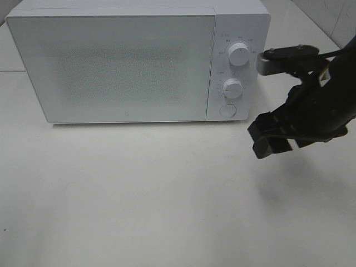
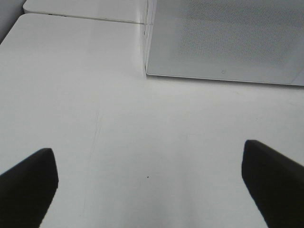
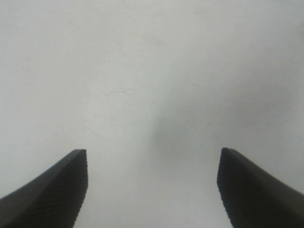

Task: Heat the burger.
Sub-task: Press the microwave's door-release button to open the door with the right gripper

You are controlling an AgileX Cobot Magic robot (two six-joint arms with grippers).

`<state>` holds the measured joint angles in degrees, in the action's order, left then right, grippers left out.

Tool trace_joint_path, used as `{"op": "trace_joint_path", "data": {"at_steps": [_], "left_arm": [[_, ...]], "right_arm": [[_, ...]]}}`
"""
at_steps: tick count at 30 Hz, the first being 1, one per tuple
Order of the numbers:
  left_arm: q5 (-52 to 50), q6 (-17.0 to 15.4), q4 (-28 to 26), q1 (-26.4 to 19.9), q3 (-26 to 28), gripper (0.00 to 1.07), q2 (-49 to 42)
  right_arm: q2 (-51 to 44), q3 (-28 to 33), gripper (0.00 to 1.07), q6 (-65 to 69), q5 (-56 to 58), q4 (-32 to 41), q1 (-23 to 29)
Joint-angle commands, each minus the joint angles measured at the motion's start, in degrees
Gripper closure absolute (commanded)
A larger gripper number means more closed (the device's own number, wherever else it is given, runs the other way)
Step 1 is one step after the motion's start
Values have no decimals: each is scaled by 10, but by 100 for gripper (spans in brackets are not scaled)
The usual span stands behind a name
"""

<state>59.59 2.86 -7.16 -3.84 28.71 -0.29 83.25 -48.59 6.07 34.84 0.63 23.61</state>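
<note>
No burger in view, likely shut inside microwave ahead of left gripper, wide open and empty over table; right gripper, likewise spread with nothing held, hovering near dials, probably for setting heat.

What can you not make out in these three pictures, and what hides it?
- Inside the microwave, exterior high: its shut speckled door hides it; the burger shows in no view.
- Markings round the upper dial, exterior high: too small to read.
- Left gripper, left wrist: only its fingers show at the tips; the picture edge cuts the rest.
</note>
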Motion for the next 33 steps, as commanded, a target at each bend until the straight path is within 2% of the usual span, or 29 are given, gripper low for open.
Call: {"op": "trace_joint_path", "data": {"at_steps": [1, 6, 16, 19, 24, 28, 33], "left_arm": [[-3, -4, -5, -2, -3, 9, -14], [-3, -4, -5, -2, -3, 9, -14], [-3, -4, -5, -2, -3, 9, -14], [-3, -4, -5, -2, -3, 9, -14], [-3, -4, -5, -2, -3, 9, -14], [-3, -4, -5, -2, -3, 9, -14], [-3, -4, -5, -2, -3, 9, -14]], "right_arm": [[-37, -5, 32, 29, 39, -39, -2], [-140, -5, 32, 40, 103, -48, -1], [-274, 5, 32, 37, 189, -50, -1], [-349, 29, 32, 33, 215, -50, -1], [-415, 50, 32, 30, 230, -51, -1], [-516, 73, 32, 14, 249, -67, -2], [-586, 101, 32, 14, 260, -82, -2]]}}
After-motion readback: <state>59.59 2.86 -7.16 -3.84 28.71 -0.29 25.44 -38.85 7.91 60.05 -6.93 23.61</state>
